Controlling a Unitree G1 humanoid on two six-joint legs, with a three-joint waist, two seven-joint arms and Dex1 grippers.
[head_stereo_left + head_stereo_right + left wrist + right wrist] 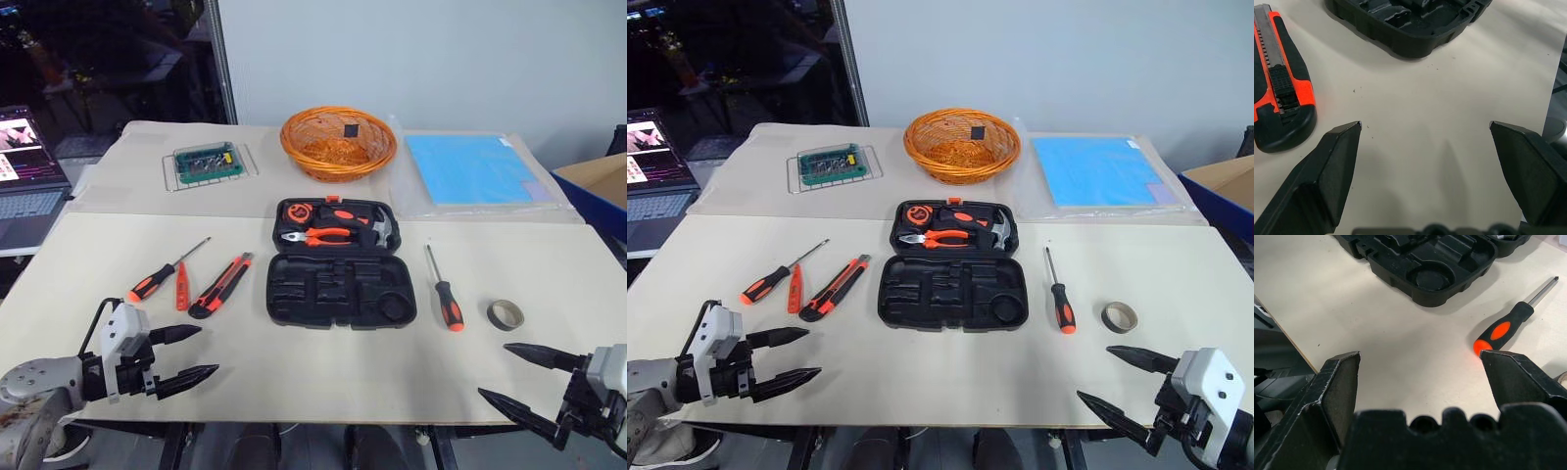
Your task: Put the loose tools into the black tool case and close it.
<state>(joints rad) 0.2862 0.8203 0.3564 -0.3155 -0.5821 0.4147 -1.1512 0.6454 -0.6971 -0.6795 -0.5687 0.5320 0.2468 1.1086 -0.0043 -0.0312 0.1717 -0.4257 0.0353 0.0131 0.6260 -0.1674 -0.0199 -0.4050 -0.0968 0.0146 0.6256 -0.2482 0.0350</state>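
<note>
Both arms hover low over the near edge of the tabletop [323,377], the left gripper [186,357] at its left corner and the right gripper [524,382] at its right, each angled inward with jaws spread wide and empty. The tool case [338,264] lies open mid-table, screwdrivers [157,276], knife [221,286] and tape roll [506,314] loose beside it.

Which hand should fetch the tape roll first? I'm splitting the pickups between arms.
Probably the right hand: it hangs open just in front of the tape roll, right of the black tool case. The left hand sits across the table.
</note>
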